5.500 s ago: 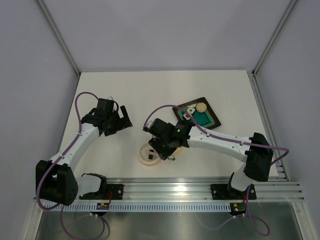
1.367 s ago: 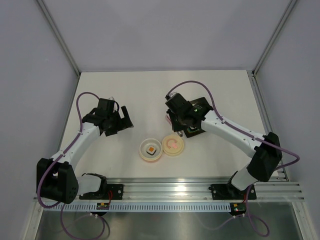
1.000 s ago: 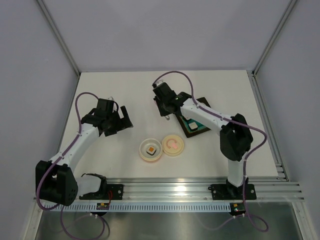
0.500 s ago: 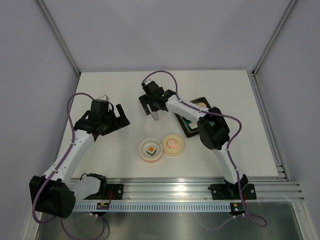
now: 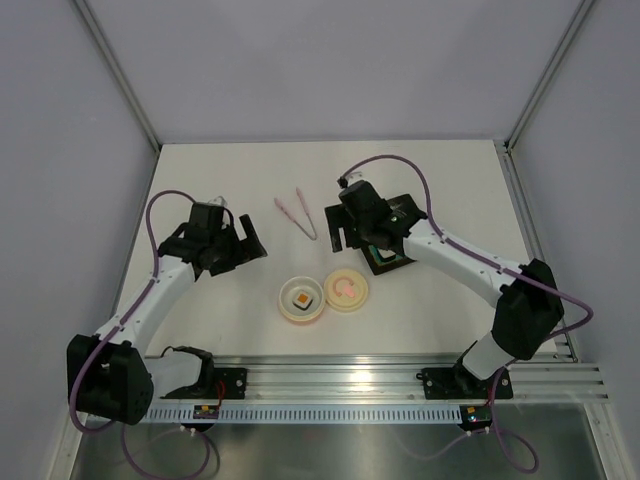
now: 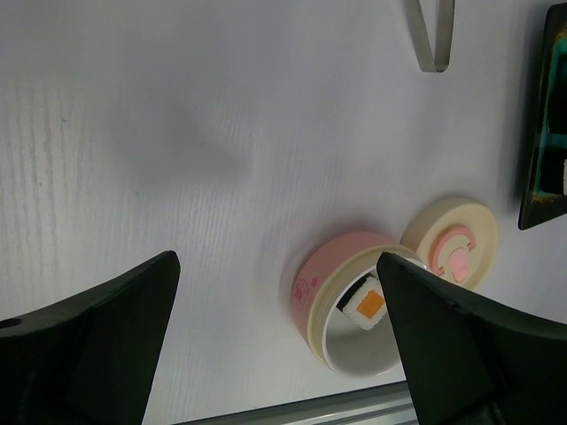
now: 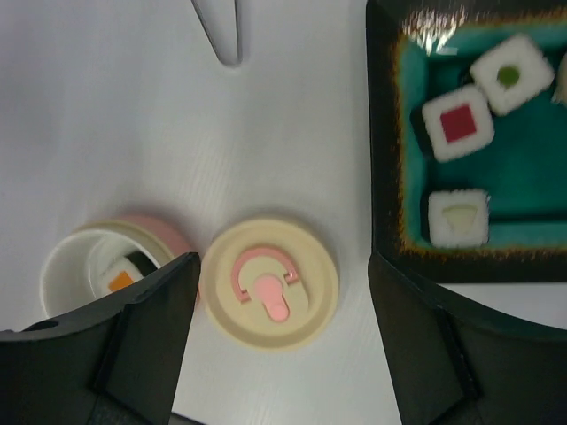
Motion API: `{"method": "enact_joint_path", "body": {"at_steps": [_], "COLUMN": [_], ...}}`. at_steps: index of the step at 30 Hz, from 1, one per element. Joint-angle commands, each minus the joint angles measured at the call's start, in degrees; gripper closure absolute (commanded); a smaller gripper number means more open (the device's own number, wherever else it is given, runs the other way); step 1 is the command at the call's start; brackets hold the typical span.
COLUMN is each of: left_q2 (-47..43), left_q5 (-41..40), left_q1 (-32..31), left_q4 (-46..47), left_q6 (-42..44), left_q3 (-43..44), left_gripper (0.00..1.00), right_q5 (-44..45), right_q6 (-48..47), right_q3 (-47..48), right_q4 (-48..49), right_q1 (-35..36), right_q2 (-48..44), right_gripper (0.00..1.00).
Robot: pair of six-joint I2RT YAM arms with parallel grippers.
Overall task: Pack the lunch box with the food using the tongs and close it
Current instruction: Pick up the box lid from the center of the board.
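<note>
Overhead, I see my right gripper (image 5: 338,232) spread and empty, with the tongs (image 5: 297,216) lying loose just beside it. On the left wrist, my left gripper (image 6: 276,266) is wide open, and the lunch box (image 6: 310,285) ahead holds one food piece (image 6: 365,304). On the right wrist, the lid (image 7: 270,283) sits between my spread fingers, beside the box.

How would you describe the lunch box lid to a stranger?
On the white table, look near the dark tray. Two round cream things lie side by side there; the lid is the flat one with the pink curled mark, not the open lunch box.
</note>
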Motion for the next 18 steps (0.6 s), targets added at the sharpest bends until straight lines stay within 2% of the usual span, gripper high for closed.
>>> {"method": "enact_joint_path", "body": {"at_steps": [1, 6, 10, 14, 17, 18], "left_q2": [0.9, 2.6, 3.7, 3.6, 3.6, 3.7], "left_q5": [3.0, 3.7, 4.4, 4.3, 3.9, 3.8], "left_q1": [0.0, -0.1, -0.4, -0.4, -0.4, -0.4], "left_q4": [3.6, 4.5, 5.5, 5.2, 4.9, 4.9], "left_q6": [-0.1, -0.9, -1.5, -1.4, -1.2, -1.1], "left_q3": [-0.5, -0.8, -0.6, -0.4, -0.2, -0.2], "left_gripper": [0.02, 0.02, 0.02, 0.02, 0.02, 0.02], "right_q5": [-2.2, -2.8, -4.0, -3.5, -3.7, -3.7], "right_q6": [8.2, 11.5, 11.7, 9.7, 6.7, 5.2], "right_q3": [-6.6, -10.8, -11.8, -10.1, -9.4, -9.4], "right_q4": [-4.8, -9.1, -7.5, -6.6, -6.0, -5.5], "right_q1": [-0.2, 1.0, 4.1, 7.5, 8.1, 8.1], "right_q2": [-3.6, -4.6, -3.2, 0.4, 4.5, 5.1], "right_gripper": [0.17, 0.14, 0.15, 0.21, 0.28, 0.33]}}
